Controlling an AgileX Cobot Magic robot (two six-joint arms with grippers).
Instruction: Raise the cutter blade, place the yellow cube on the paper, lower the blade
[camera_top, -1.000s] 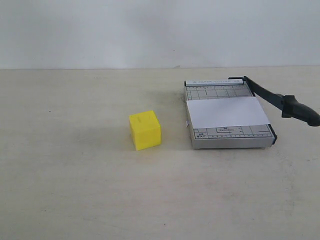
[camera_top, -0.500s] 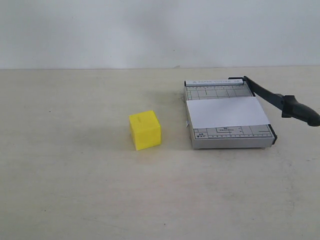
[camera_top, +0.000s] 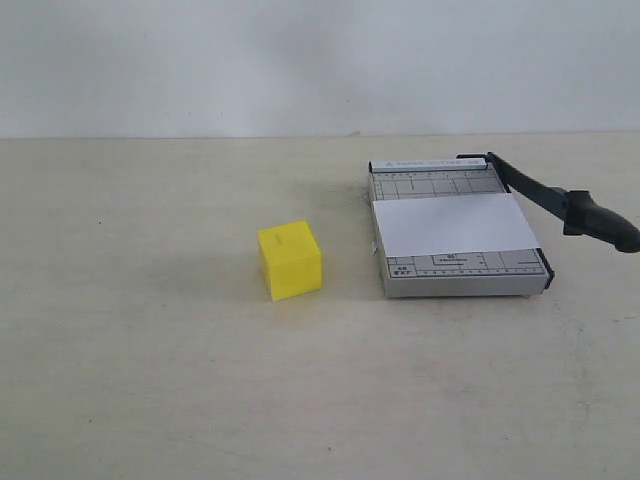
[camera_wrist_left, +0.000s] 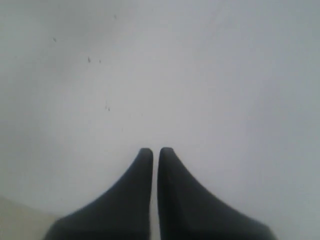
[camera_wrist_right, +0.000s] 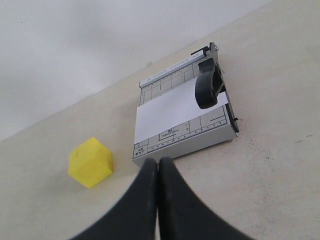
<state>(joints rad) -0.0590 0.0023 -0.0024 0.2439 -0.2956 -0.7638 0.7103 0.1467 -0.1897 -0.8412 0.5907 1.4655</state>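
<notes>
Both my hands are fully closed and hold nothing: the left hand (camera_wrist_left: 155, 150) faces a pale blank surface, and the right hand (camera_wrist_right: 158, 161) hangs above the beige counter (camera_top: 150, 380). The long black cutter blade (camera_top: 560, 203) reaches past the small grey trimmer base (camera_top: 440, 272). Its thick handle looks stiff, so I would take hold there. The bright yellow matte cube (camera_top: 290, 260) stands left of the base, not yet on the white paper sheet (camera_top: 453, 225). It seems rigid and light, and its flat opposite faces suit a grip.
</notes>
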